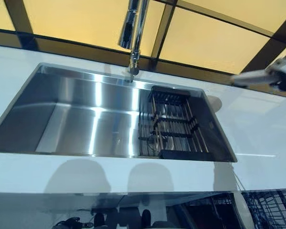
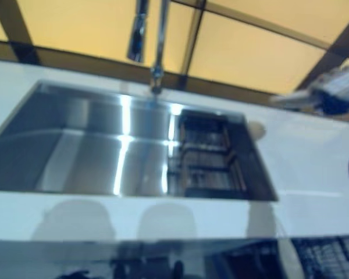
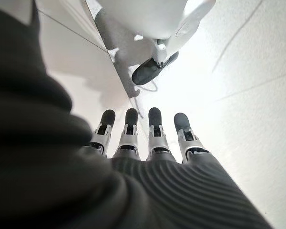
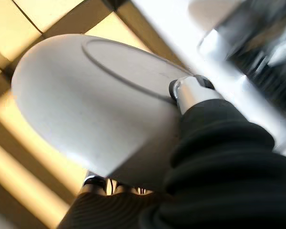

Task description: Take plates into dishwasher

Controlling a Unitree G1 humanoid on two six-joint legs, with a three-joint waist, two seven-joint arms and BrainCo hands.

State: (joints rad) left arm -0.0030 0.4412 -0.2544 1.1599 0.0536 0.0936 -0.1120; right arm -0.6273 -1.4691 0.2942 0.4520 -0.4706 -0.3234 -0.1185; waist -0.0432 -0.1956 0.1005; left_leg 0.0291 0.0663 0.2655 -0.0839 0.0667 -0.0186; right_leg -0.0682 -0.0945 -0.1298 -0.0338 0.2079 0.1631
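White plate point(image 4: 90, 109) pinched in right hand point(image 4: 190, 93), thumb on underside.

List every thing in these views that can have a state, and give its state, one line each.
one plate: lifted, pinched in the right hand
other plate: in the dishwasher
right hand: shut on the plate
left hand: open, fingers straight, holding nothing
sink: no dishes, only the rack
rack: empty, in the sink's right end

Two plates point(image 4: 86, 105), one sink point(image 1: 76, 119), one faucet point(image 1: 132, 28), one rack point(image 1: 174, 124).
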